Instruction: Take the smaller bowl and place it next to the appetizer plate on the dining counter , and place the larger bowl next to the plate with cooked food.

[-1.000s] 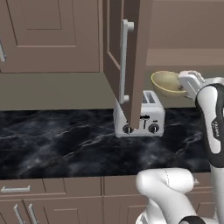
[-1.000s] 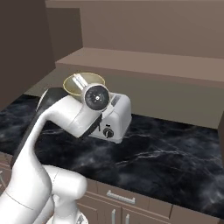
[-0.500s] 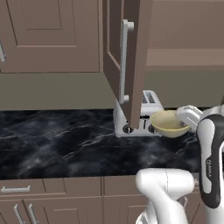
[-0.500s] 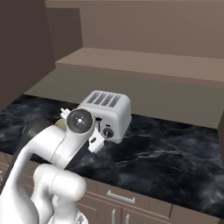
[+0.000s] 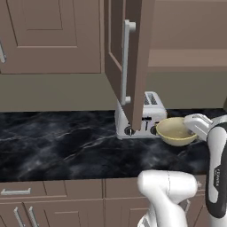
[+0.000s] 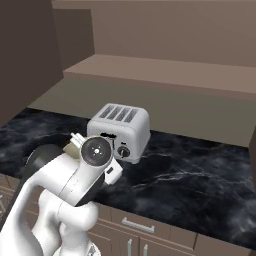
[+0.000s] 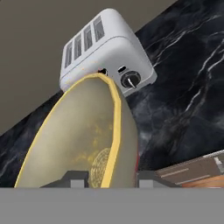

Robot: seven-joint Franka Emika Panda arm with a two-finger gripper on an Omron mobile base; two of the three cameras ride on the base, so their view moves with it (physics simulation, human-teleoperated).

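You have the smaller bowl (image 5: 175, 131) clamped by its rim in the gripper (image 7: 105, 177), held above the tabletop (image 5: 66, 144) just in front of the toaster (image 5: 142, 116); next, I judge, carry it toward the dining counter

Brown wall cabinets (image 5: 48, 35) hang above a black, white-veined marble worktop (image 5: 57, 144). One cabinet door (image 5: 128, 57) stands open. A white toaster (image 6: 120, 131) sits against the wall.

Cream-yellow bowl (image 5: 174, 131); white toaster (image 6: 119, 130); white-veined black counter (image 5: 53, 148)
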